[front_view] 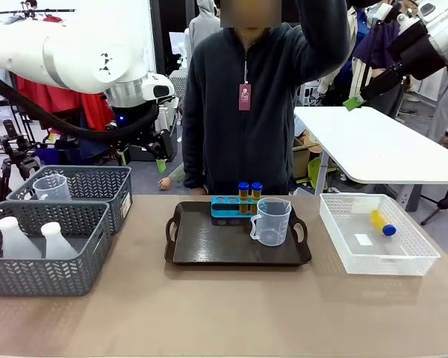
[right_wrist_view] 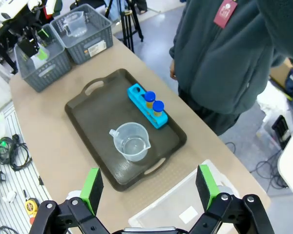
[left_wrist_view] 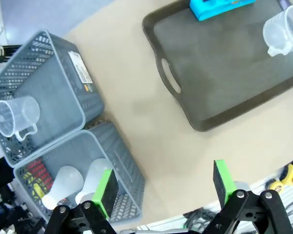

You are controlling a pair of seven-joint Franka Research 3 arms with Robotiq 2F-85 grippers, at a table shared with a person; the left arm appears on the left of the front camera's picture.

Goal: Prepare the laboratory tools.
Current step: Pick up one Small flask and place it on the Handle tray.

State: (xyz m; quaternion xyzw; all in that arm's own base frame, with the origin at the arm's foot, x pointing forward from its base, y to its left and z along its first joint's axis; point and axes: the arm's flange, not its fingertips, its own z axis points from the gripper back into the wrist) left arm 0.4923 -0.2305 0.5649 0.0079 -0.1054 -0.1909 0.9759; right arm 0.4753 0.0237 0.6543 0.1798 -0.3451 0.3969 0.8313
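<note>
Roughly midway through setting out the lab kit, by the look of it. On the dark tray (front_view: 209,250) at centre frame: a blue rack (front_view: 225,206) along the far edge with two tubes (front_view: 243,191) standing upright in its right-hand holes, the left-hand holes vacant; just in front and to the right, a beaker (front_view: 271,221), upright. Done so far, apparently.

Left to fetch, judging by the layout: a third tube (front_view: 383,222) lying on its side in the lattice basket (front_view: 336,224) at right of frame; two flasks (front_view: 11,237) standing in the near grey basket (front_view: 45,276) at lower left; possibly the second beaker (front_view: 52,186) in the far grey basket (front_view: 97,183) behind it.

High over the left end of the table (front_view: 209,321), the left gripper (left_wrist_view: 164,183), jaws spread wide, nothing between the pads, flasks just past one finger in its wrist view. High over the tray's right side and the lattice basket, the right gripper (right_wrist_view: 149,183), likewise spread wide and empty.

Behind the table at top centre, a person (front_view: 246,134) in a dark fleece, one arm lifted out of frame.

Next likely reach: the third tube or a flask; no telling which from here.
</note>
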